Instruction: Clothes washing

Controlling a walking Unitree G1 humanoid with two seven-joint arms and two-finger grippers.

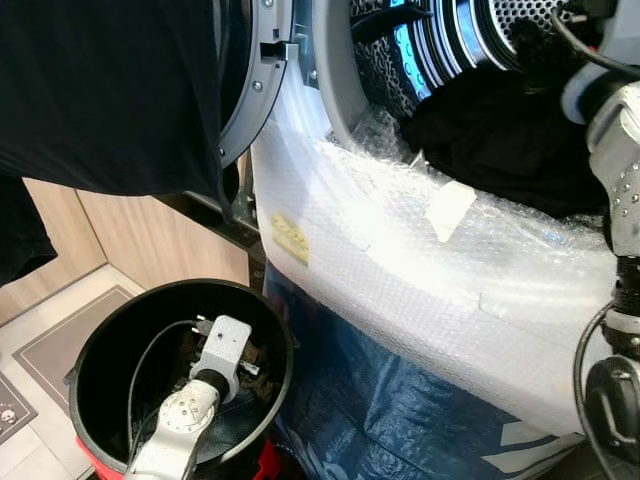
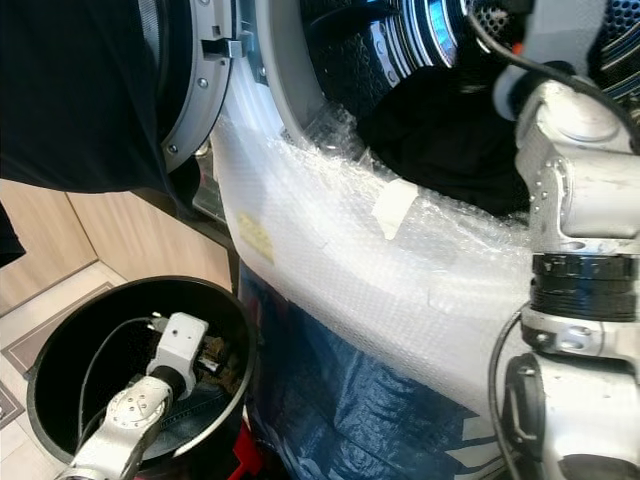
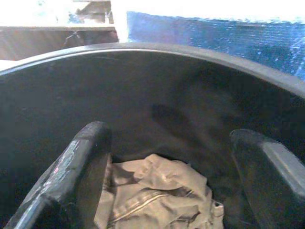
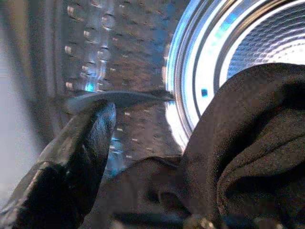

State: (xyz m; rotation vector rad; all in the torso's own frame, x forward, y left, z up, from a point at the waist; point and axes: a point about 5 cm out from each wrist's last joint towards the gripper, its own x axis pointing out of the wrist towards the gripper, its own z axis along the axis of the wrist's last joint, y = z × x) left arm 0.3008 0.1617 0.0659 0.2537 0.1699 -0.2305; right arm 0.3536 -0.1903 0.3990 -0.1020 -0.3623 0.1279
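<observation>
At near left, the left gripper (image 3: 167, 162) reaches down into the black laundry bucket (image 1: 100, 340), fingers spread wide above a crumpled khaki garment (image 3: 157, 195). Farther right, the right gripper (image 4: 157, 157) is inside the washing machine drum (image 1: 470, 40), against black clothing (image 1: 500, 140); its grip cannot be told.

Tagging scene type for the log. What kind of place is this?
Likely a home laundry corner: a front-loading washing machine with its door open and dark clothes in the drum, a black laundry bucket holding a beige garment, wood-look cabinets and tiled floor beside it.
</observation>
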